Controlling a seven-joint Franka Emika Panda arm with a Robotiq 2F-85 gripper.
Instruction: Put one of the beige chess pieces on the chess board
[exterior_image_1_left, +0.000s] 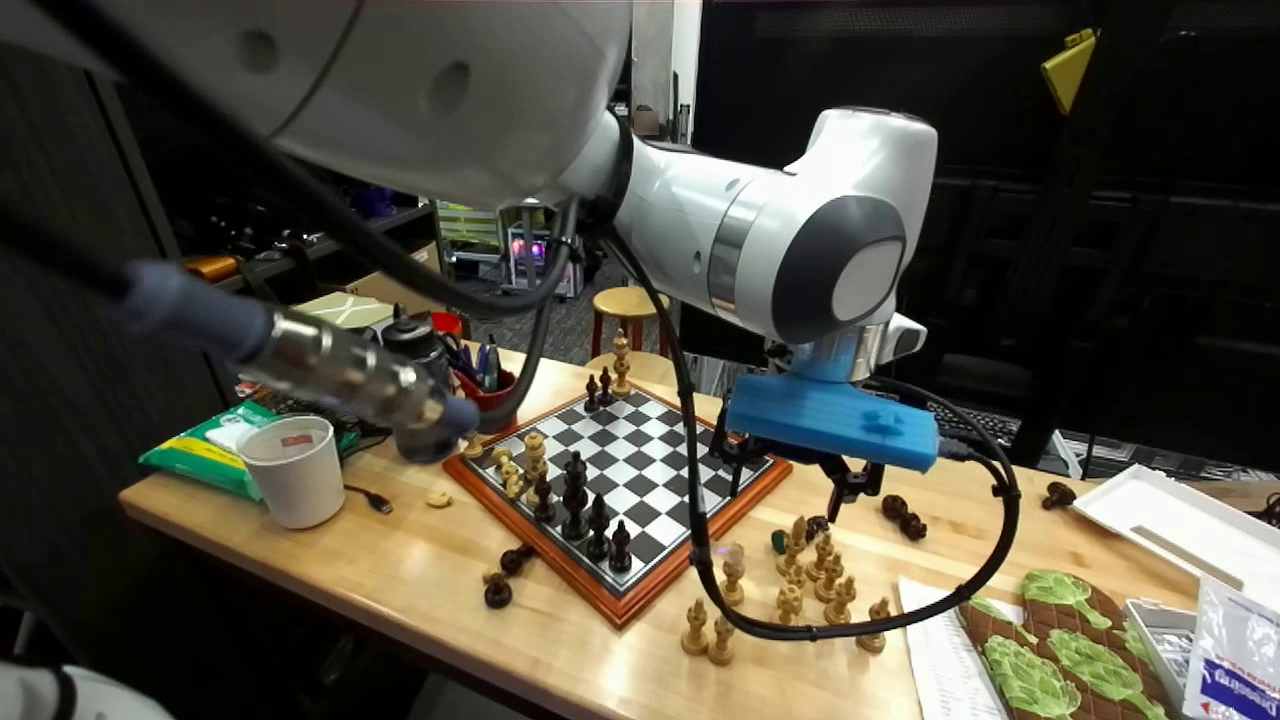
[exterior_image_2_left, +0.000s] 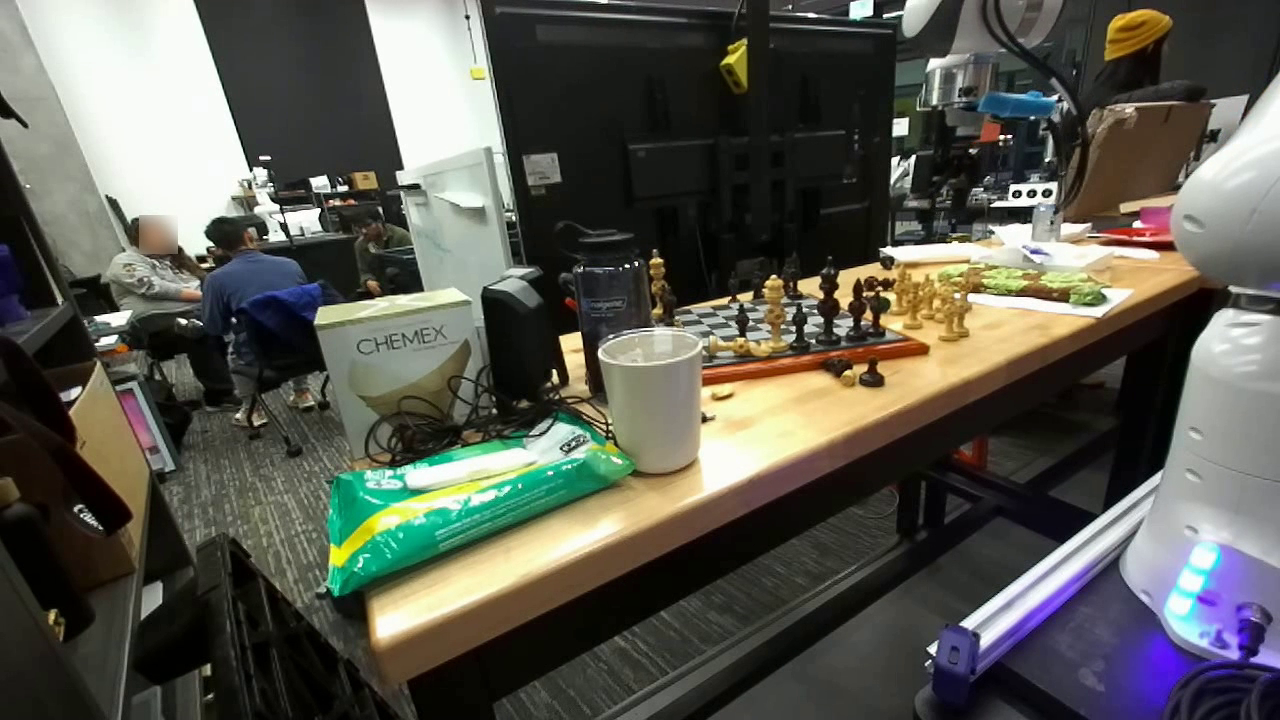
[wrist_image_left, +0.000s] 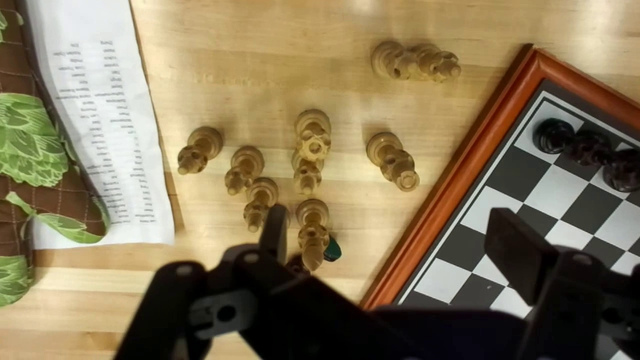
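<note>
Wrist view: my black two-finger gripper is spread wide above pale wood-strip table. Light-tan turned-wood chess pieces stand left of red-framed black-and-white checkered chess board. In an exterior view: seated people far left, streaked grey carpet.

The wrist view looks down past the pincer; both exterior views, farther from it, catch the chess board aslant.
</note>
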